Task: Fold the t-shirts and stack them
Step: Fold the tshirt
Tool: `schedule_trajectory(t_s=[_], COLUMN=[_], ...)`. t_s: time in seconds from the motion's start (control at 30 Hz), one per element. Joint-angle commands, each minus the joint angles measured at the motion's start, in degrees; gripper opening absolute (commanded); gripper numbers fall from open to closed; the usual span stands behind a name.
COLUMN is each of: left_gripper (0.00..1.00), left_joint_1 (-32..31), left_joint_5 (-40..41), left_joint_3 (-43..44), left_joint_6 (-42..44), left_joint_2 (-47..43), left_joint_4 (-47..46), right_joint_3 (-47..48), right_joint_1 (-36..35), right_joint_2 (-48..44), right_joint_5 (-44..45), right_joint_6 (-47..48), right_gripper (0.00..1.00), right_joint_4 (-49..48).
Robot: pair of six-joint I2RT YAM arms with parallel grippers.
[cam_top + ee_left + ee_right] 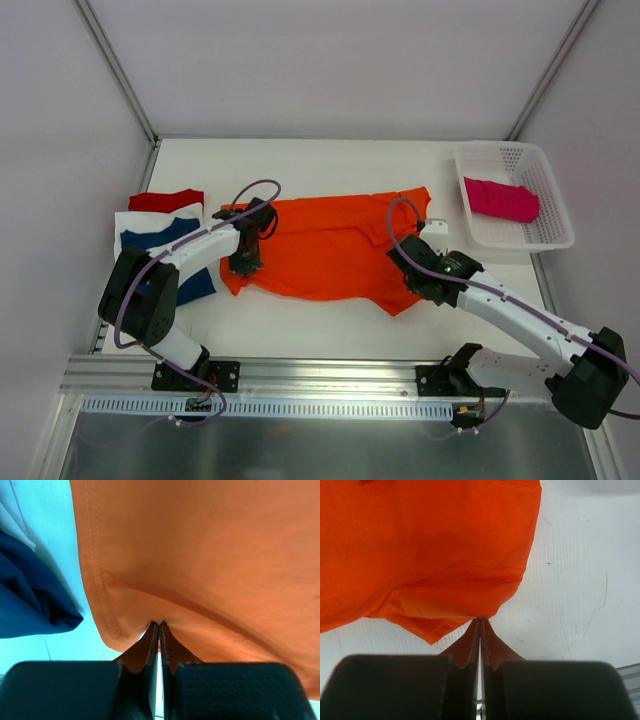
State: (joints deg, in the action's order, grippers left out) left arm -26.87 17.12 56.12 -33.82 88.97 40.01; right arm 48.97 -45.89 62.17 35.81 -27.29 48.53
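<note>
My left end effector and right end effector pinched the orange t-shirt, partly folded. Left of it lay a stack, approx. 3 done; right of it, pink t-shirt in basket.

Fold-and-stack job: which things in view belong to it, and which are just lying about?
Part of the job:
- orange shirt, pinched by the left gripper and right gripper
- red shirt, white shirt and navy shirt, piled at the left
- pink shirt

Lying about:
- basket, holding the pink shirt
</note>
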Motion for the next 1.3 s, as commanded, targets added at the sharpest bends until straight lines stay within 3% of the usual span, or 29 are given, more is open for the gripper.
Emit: schedule_trajectory(t_s=[0.0,0.3,0.6,0.97,1.27], left_gripper=[0.00,0.00,0.00,0.00,0.00], left_joint_1=[1.2,4.6,8.2,10.7,12.9], left_joint_5=[2.4,-0.1,-3.5,-2.7,-2.7], left_joint_3=[2.5,11.0,21.7,27.8,32.0], left_joint_6=[2.2,6.7,11.1,13.3,13.9], left_joint_2=[1.4,8.5,18.9,22.6,22.6], left_joint_4=[2.6,3.0,4.9,6.8,7.7], right_joint_3=[3.1,6.3,18.8,35.7,42.2], right_joint_1=[0.9,11.2,21.5,27.3,29.1], right_joint_2=[0.9,8.5,23.5,42.8,48.2], right_joint_5=[2.5,-0.5,-4.1,-7.7,-8.1], right_joint_6=[1.5,9.3,17.6,22.9,24.6], right_gripper=[0.00,0.00,0.00,0.00,0.00], right_joint_4=[-1.2,-9.9,-15.2,-14.9,-13.6])
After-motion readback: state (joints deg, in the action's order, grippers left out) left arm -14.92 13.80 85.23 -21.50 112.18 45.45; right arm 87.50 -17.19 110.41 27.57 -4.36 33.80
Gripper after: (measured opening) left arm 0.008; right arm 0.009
